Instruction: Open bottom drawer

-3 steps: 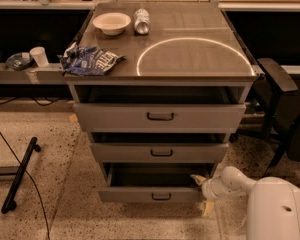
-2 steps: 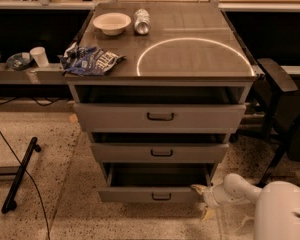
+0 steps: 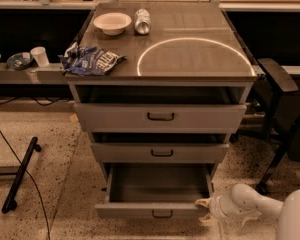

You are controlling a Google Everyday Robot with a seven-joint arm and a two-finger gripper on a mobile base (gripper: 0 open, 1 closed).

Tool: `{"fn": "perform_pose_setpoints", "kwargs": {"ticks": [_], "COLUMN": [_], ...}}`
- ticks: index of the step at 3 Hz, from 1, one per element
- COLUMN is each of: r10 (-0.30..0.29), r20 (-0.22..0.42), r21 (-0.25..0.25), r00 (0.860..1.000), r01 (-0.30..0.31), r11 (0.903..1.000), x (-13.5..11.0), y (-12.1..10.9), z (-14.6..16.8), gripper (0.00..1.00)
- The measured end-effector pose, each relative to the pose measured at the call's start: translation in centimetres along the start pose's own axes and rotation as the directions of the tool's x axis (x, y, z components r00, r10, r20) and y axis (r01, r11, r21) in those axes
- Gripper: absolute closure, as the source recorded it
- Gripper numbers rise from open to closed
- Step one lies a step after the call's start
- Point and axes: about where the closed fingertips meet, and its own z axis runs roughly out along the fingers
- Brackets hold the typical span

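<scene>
The bottom drawer (image 3: 150,211) of the grey three-drawer cabinet stands pulled far out, showing its plain grey inside; its small black loop handle (image 3: 162,214) is on the front. The two drawers above are each pulled out a little. My gripper (image 3: 204,204), at the end of the white arm (image 3: 250,204), is at the right end of the bottom drawer's front, touching or very near its corner.
On the cabinet top (image 3: 200,59) lie a white bowl (image 3: 112,22), a can on its side (image 3: 142,21) and a blue snack bag (image 3: 90,60). A black chair (image 3: 282,114) stands at the right. A black bar (image 3: 21,174) and a cable lie on the floor at the left.
The bottom drawer has slid further out towards the camera, showing more of its inside. My gripper and arm have moved back with its right front corner.
</scene>
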Motion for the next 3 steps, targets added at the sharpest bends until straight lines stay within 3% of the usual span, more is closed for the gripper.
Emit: {"fn": "perform_pose_setpoints", "kwargs": {"ticks": [2,3], "r10": [0.004,-0.011], "r20": [-0.043,-0.079], "r21": [-0.051,-0.035], "r00": [0.999,0.997], "r01": [-0.007,0.009], "r11": [0.9987,0.9993], "x": [-0.9,-1.9], "y": [3.9,4.0], "z": [-2.2,-4.2], "gripper": [0.67,0.64]}}
